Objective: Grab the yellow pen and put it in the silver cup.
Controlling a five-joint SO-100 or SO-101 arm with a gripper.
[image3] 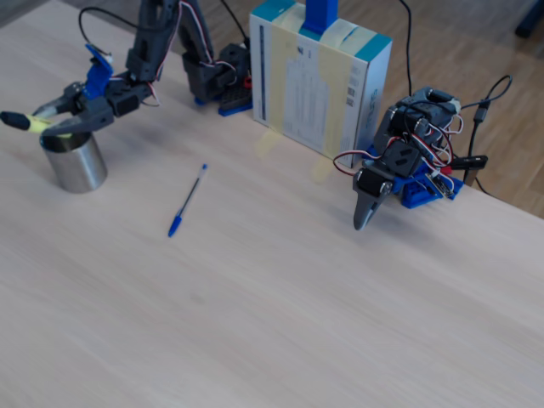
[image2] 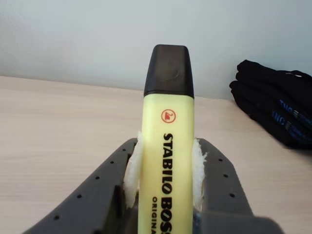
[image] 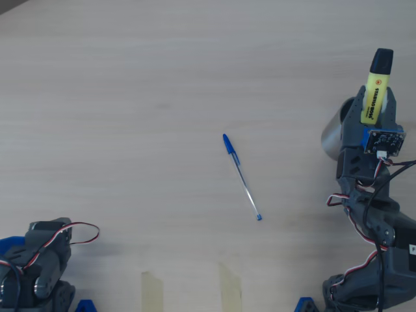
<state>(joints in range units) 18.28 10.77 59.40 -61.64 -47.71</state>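
Note:
The yellow pen (image: 375, 91), a chunky highlighter with a black cap, is clamped between the jaws of my gripper (image: 372, 107). It lies roughly level, with the cap pointing away from the arm. In the wrist view the pen (image2: 168, 161) stands between white padded fingers (image2: 132, 168). The silver cup (image: 333, 135) stands on the table under the gripper and is partly hidden by it. In the fixed view the gripper (image3: 53, 121) holds the pen (image3: 27, 122) just above the cup's (image3: 76, 167) rim, and the cap juts past the cup's left side.
A thin ballpoint with a blue cap (image: 241, 175) lies mid-table, also in the fixed view (image3: 187, 200). A second arm (image3: 398, 170) is folded near a white and blue box (image3: 319, 81). Tape strips (image: 153, 290) mark the near edge. A black cloth (image2: 278, 107) lies far right.

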